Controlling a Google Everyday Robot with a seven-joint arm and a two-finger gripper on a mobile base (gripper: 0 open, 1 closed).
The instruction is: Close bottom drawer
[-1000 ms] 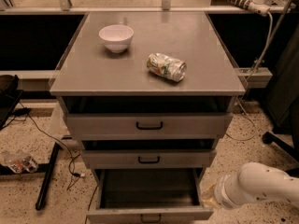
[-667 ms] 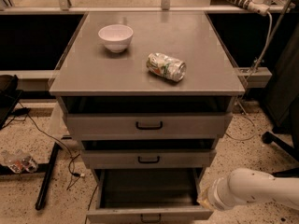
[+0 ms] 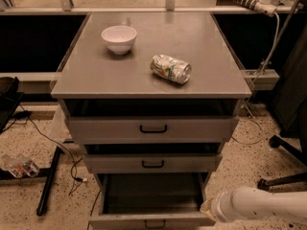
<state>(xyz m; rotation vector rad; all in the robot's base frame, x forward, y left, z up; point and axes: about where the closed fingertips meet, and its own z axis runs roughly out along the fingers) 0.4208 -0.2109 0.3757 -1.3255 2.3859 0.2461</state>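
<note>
The bottom drawer (image 3: 120, 220) of the grey cabinet is pulled far out, and its dark inside shows. Its front lies at the lower edge of the view with the small black handle (image 3: 154, 223) partly cut off. The middle drawer (image 3: 152, 163) and the top drawer (image 3: 152, 128) stand slightly out too. My white arm (image 3: 261, 204) comes in from the lower right. My gripper (image 3: 207, 209) is at the right front corner of the bottom drawer, mostly hidden behind the arm's white wrist.
A white bowl (image 3: 119, 38) and a crushed can (image 3: 171, 68) lie on the cabinet top (image 3: 96, 75). Cables and a black bar (image 3: 48, 181) lie on the speckled floor at the left. A chair base (image 3: 283, 147) stands at the right.
My arm has moved left, bringing its end from beside the cabinet up to the right front corner of the bottom drawer. The drawers have not visibly moved.
</note>
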